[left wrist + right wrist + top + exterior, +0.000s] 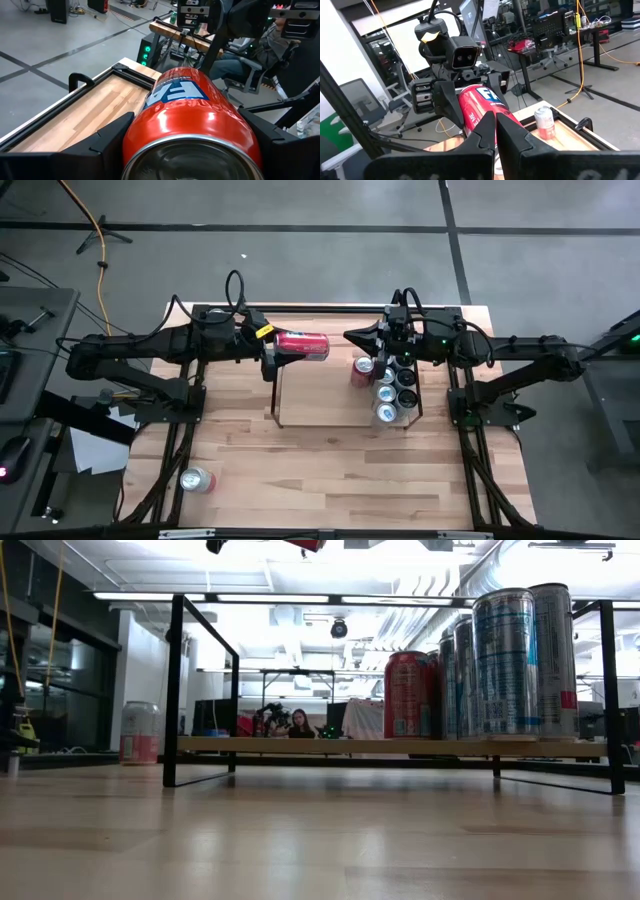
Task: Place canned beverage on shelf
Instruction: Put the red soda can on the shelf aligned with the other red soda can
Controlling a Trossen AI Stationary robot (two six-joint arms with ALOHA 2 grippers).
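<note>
Between the left gripper's (272, 356) clenched jaws, held a glossy red can (303, 345) sideways; right gripper's (352, 337) jaws clenched empty.

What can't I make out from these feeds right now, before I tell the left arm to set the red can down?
- Held red can: cut off by the low view's top edge, so its height above the shelf is unreadable.
- Rear cans in the row: hidden in the low view by the tall front can.
- Can labels: too small in the high view.
</note>
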